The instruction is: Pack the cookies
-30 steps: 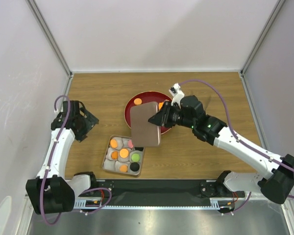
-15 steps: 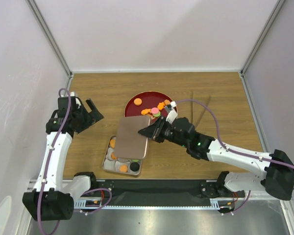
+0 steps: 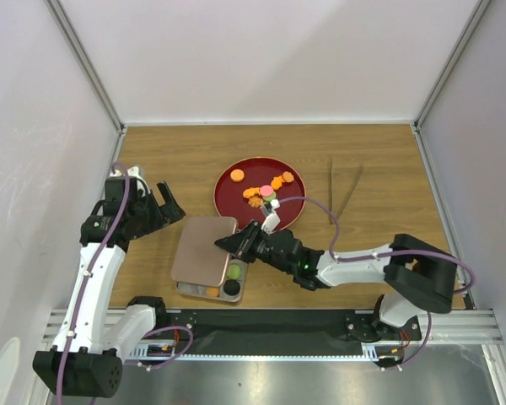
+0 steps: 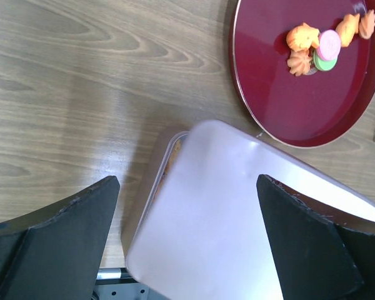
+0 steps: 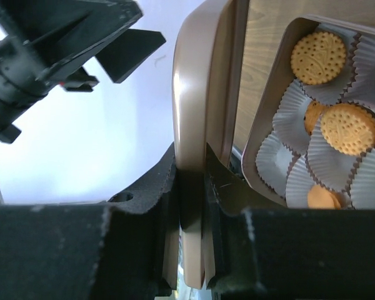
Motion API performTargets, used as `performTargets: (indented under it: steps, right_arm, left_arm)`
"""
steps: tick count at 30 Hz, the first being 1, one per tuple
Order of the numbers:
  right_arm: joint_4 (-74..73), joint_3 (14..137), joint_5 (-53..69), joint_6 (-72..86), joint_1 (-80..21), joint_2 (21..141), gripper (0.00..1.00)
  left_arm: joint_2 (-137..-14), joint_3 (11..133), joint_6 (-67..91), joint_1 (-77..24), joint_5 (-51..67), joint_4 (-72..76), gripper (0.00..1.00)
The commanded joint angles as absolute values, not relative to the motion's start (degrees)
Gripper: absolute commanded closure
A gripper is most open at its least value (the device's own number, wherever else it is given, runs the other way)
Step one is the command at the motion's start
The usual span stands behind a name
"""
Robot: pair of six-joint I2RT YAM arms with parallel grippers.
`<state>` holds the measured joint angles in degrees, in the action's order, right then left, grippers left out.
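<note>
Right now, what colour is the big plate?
The plate is dark red, clearest in the left wrist view.

Wood-grain tabletop (image 3: 388,160) across the middle of the frame, plain white back wall (image 3: 270,59) along the top, pale left panel (image 3: 34,152) and right panel (image 3: 489,118), grey corner post (image 3: 86,63) upper left, aluminium rail (image 3: 270,350) along the bottom edge, even diffuse light.

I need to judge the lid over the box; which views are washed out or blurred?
Left wrist: the metallic pinkish-brown rounded-square lid glares nearly white. Right wrist: the backdrop left of the lid is blown out, the near black fingers are soft, the round orange cookies sharp. Top external: even and clear.
</note>
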<state>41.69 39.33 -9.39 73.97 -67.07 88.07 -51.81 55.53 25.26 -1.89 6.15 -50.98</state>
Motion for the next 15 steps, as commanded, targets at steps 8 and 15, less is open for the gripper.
performTargets:
  steps: [8,15]
  right_arm:
    - [58.45,36.57,-13.09,79.18,-68.47,93.52,1.0]
    - [57.66,35.69,-9.41,80.06,-68.2,93.51,1.0]
  left_arm:
    - [-49.75,53.71,23.03,-3.52,5.18,-49.92,0.01]
    - [-50.89,51.77,21.8,-3.52,5.62,-48.87,0.0]
